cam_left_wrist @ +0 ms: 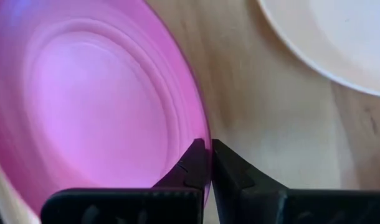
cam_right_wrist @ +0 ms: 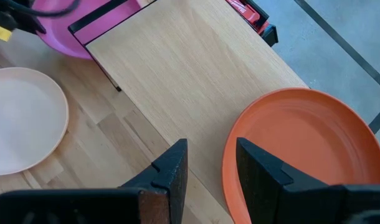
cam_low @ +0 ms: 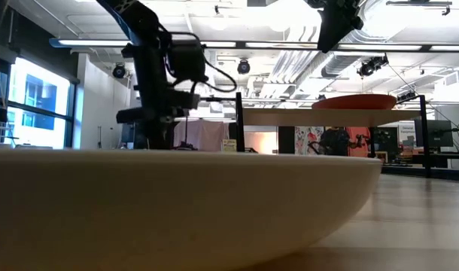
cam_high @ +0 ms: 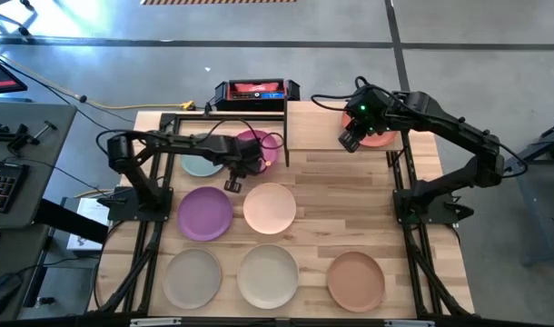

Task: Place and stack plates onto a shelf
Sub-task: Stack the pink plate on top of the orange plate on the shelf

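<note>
My left gripper [cam_high: 237, 167] [cam_left_wrist: 207, 144] is shut on the hot pink plate [cam_high: 259, 145], at the table's far middle, beside the teal plate [cam_high: 201, 166]. My right gripper [cam_high: 351, 140] [cam_right_wrist: 212, 146] is open above the light-wood shelf [cam_right_wrist: 190, 68], its fingers just beside the rim of the terracotta plate [cam_right_wrist: 302, 149]. That plate lies flat on the shelf's right part [cam_low: 355, 102]. The purple plate [cam_high: 205, 213] and the peach plate [cam_high: 270, 207] lie flat on the table. My left gripper pinches the pink plate's rim [cam_left_wrist: 201, 127] between its two fingers, one on the inner side and one on the outer side. The plate shows tilted against the tabletop. I cannot tell whether its opposite edge rests on the table.
A beige plate [cam_high: 192, 277], a cream plate [cam_high: 268, 275] and a tan plate [cam_high: 356, 280] lie in a row near the front edge. The cream plate fills the low view's foreground [cam_low: 177, 203]. A black and red box [cam_high: 256, 91] stands beyond the table's far edge.
</note>
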You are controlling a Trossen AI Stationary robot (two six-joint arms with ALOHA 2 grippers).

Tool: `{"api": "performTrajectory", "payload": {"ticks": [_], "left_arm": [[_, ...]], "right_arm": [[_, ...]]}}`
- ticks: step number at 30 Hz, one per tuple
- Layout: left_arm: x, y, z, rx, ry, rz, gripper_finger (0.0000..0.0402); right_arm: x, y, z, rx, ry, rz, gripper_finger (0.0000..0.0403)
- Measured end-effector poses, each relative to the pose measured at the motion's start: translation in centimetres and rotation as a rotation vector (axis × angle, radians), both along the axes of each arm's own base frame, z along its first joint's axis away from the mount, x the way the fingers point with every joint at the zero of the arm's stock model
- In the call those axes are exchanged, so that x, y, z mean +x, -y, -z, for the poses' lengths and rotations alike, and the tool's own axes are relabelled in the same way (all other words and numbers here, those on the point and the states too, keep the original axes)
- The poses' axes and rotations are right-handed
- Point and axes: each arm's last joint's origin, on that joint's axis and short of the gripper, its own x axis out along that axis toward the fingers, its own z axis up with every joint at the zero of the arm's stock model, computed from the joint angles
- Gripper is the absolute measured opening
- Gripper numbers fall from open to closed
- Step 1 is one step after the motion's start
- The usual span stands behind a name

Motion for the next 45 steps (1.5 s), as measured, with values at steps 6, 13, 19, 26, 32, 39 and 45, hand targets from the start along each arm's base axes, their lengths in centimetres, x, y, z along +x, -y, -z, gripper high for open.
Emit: {"api": "performTrajectory", "payload": {"ticks": [6,13,19,26,32,39,45], "left_arm": [[-0.7,0.1,-2.3,0.051,0.063,-0.010,0.0001],[-2.1,0.3,-4.5,0.131,0.077,-0.036,0.0001],[-3.4,0.6,-6.3,0.214,0.079,-0.061,0.0001],[-4.4,1.8,-8.6,0.293,0.149,-0.046,0.0001],[-4.8,3.6,-10.0,0.348,0.179,0.075,0.0001],[-4.6,5.9,-10.3,0.430,0.147,0.270,0.0001],[-4.3,7.4,-10.3,0.470,0.134,0.372,0.0001]], "right_arm": [[0.0,0.0,0.0,0.007,0.008,0.015,0.0114],[0.1,0.0,-0.1,0.012,0.029,0.036,0.0114],[0.3,0.1,-0.2,0.022,0.073,0.074,0.0114],[0.3,0.1,-0.2,0.075,0.129,0.155,0.0114],[0.4,0.0,-0.2,0.159,0.185,0.217,0.0114],[0.6,-0.5,-0.2,0.244,0.235,0.270,0.0114],[1.1,-1.6,-0.1,0.279,0.251,0.272,0.0114]]}}
